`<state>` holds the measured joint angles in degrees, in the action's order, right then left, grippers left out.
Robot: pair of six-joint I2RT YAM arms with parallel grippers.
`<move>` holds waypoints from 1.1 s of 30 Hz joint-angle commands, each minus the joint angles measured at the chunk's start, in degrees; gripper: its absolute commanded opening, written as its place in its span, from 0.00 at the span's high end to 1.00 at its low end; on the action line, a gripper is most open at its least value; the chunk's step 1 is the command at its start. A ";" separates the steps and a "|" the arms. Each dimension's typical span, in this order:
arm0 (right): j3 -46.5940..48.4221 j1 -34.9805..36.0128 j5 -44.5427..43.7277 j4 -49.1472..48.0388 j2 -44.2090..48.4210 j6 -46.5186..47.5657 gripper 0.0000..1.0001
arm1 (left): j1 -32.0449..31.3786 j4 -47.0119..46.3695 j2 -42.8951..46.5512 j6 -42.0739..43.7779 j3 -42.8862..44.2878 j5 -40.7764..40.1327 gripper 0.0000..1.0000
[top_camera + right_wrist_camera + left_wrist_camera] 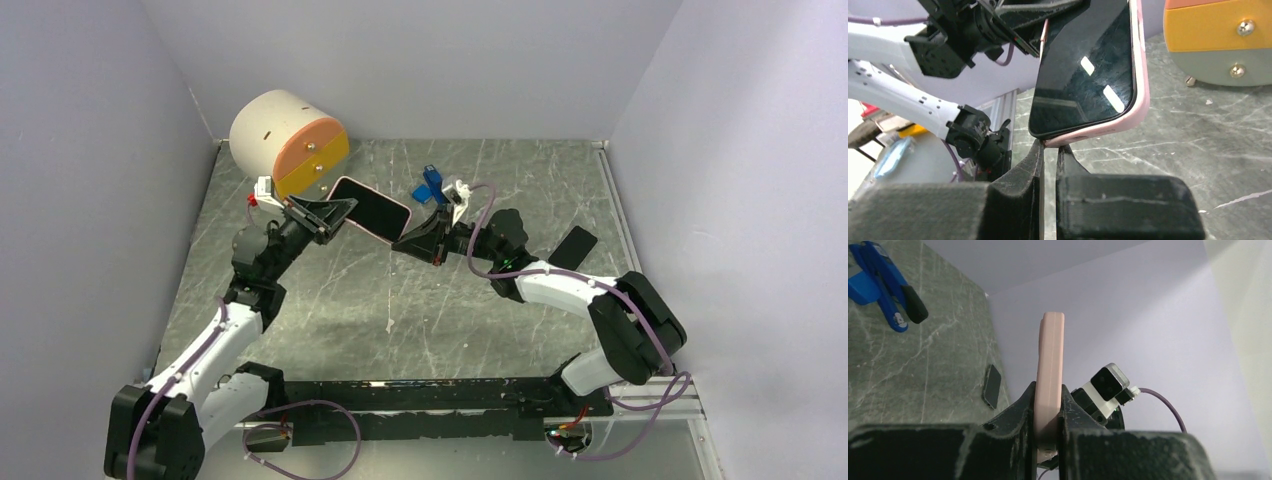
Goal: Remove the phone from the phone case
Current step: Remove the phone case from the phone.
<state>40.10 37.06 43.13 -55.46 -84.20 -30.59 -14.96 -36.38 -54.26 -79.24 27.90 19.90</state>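
Upper left of the overhead view, a white drum (275,135) with an orange and yellow face sits at the back of the grey table (500,330). Just below it the left gripper (332,213) is clamped tight on the left end of the phone case (1050,365). The wrist view shows both pads squeezing the pink shell edge-on. The case hangs above the table, upper middle of the frame, stretched between the two arms and tilted down to the right. The phone (1088,75) sits fully inside it, dark glass facing up with two bright reflections and a pink rim running round the rounded corner. Behind it, a blue clip (428,185) lies on the table. Over to the right end, the right gripper (402,243) has its jaws down to a sliver, the tips nipping the pink lip at the case's lower right corner. Further right, a small flat black object (578,245) rests on the table, well apart from the action.
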 commanded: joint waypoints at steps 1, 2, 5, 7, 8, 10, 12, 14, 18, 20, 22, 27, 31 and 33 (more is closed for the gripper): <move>4.01 1.34 2.67 -2.42 0.61 10.55 1.00 | -0.56 -1.99 -1.14 1.02 5.16 12.97 0.97; 4.55 1.25 2.61 -0.76 0.73 12.25 1.00 | -0.13 -2.32 -1.59 0.91 5.76 14.66 0.98; 6.12 1.25 1.17 4.64 1.17 16.71 1.00 | 0.94 -3.84 -2.88 0.61 7.05 19.39 0.97; 6.38 1.05 0.53 6.02 1.21 18.24 1.00 | 1.64 -4.55 -3.61 0.22 7.82 21.75 0.98; 6.40 1.03 0.25 6.78 1.30 19.10 1.00 | 2.16 -4.87 -4.05 0.03 8.29 22.88 0.97; 6.42 0.86 0.60 8.44 1.47 20.31 1.00 | 3.20 -4.50 -4.70 0.06 9.11 25.00 0.98; 6.00 0.61 1.25 9.73 1.81 21.29 1.00 | 4.55 -2.73 -4.97 1.11 10.07 26.92 0.98; 5.20 -0.07 1.77 11.13 2.31 22.26 0.96 | 6.17 0.08 -4.70 3.10 11.11 28.55 0.97; 3.52 -2.24 4.88 14.85 3.51 25.52 0.77 | 8.94 9.19 -3.62 10.81 14.29 30.88 0.97; 3.62 -2.99 7.74 18.49 4.18 28.58 0.67 | 9.24 14.08 -3.32 15.96 16.21 31.01 0.97; 3.94 -3.03 8.73 22.85 5.34 32.87 0.60 | 9.25 17.87 -3.28 20.74 17.83 31.09 0.97; 7.54 -2.99 11.55 36.32 6.85 40.25 0.54 | 9.25 21.54 -5.15 29.03 21.74 36.10 0.98; 11.45 -2.89 14.95 43.06 6.75 43.09 0.50 | 9.25 22.54 -7.01 31.93 24.25 41.98 0.97; 12.40 -2.80 16.40 43.64 6.85 43.58 0.48 | 9.25 25.26 -7.84 34.48 25.99 43.85 0.98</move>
<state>48.45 34.00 54.39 -16.88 -78.96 7.81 -5.80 -12.78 -61.23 -51.18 48.84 56.31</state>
